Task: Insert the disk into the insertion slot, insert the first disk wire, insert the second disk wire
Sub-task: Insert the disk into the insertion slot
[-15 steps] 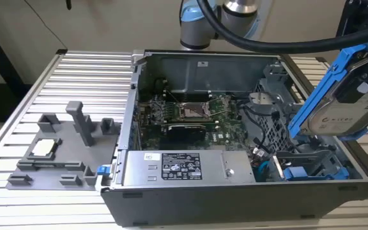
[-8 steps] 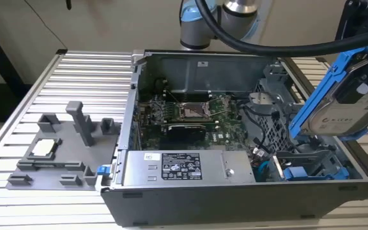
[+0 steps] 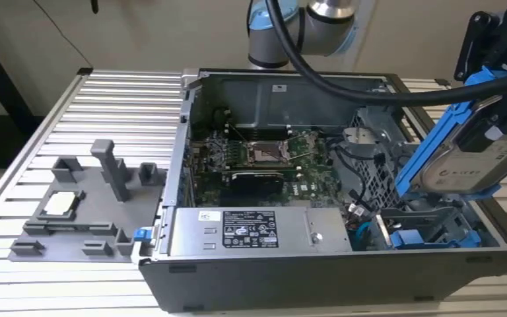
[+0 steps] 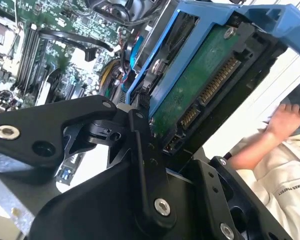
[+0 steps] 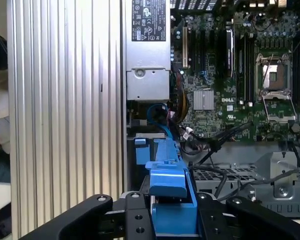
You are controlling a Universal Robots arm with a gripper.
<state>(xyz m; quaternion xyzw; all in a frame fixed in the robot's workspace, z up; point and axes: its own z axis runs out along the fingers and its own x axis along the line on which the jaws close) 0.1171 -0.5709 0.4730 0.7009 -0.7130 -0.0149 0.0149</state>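
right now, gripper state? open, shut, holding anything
gripper: closed, holding the blue-framed hard drive, tilted over the open computer case.

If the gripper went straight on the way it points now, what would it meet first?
The gripper holds the blue-framed silver hard drive tilted above the grey sheet-metal drive bay, so the drive's lower end would probably meet that bay first; depth is unclear.

The power supply and the disk each carry printed labels.
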